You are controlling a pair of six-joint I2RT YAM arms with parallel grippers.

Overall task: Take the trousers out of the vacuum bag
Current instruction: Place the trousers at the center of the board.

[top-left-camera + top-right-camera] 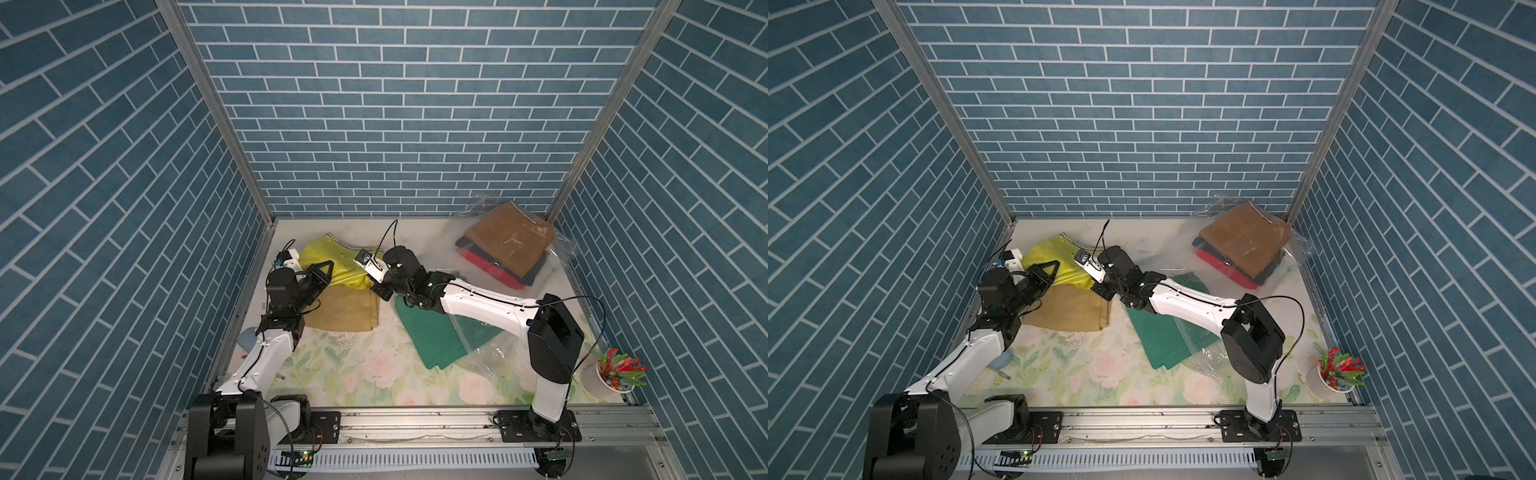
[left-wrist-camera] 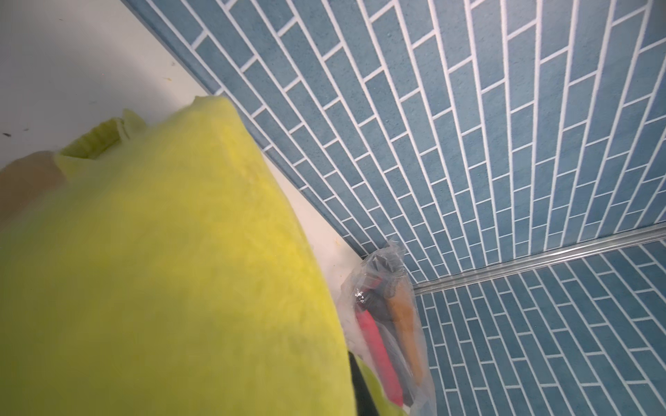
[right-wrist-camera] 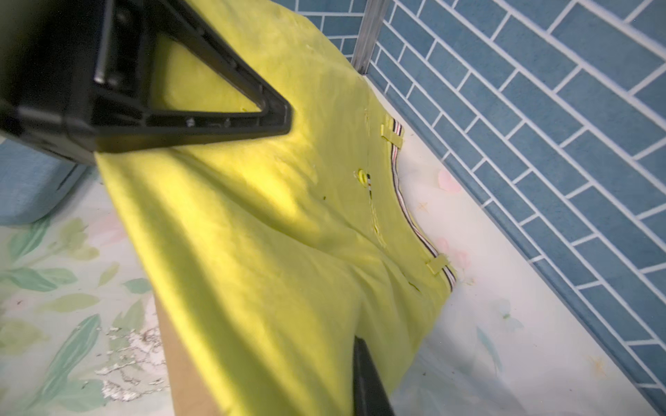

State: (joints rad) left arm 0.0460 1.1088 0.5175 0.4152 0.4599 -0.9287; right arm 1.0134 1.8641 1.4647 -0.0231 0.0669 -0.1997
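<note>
Left gripper (image 1: 328, 268) clamped tight on the lime-yellow trousers (image 1: 347, 272), right gripper (image 1: 380, 293) pinching the same cloth just beside it (cloth lifted between them), khaki trousers (image 1: 349, 311) lying below, vacuum bag (image 1: 478, 208) well away past the right gripper, brown trousers (image 1: 507, 241) inside it

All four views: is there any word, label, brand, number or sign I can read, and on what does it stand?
None can be read.
The lime-yellow trousers show only a striped waistband, no lettering.
The vacuum bag shows no print.
The circuit board by the front rail is too small to read.
</note>
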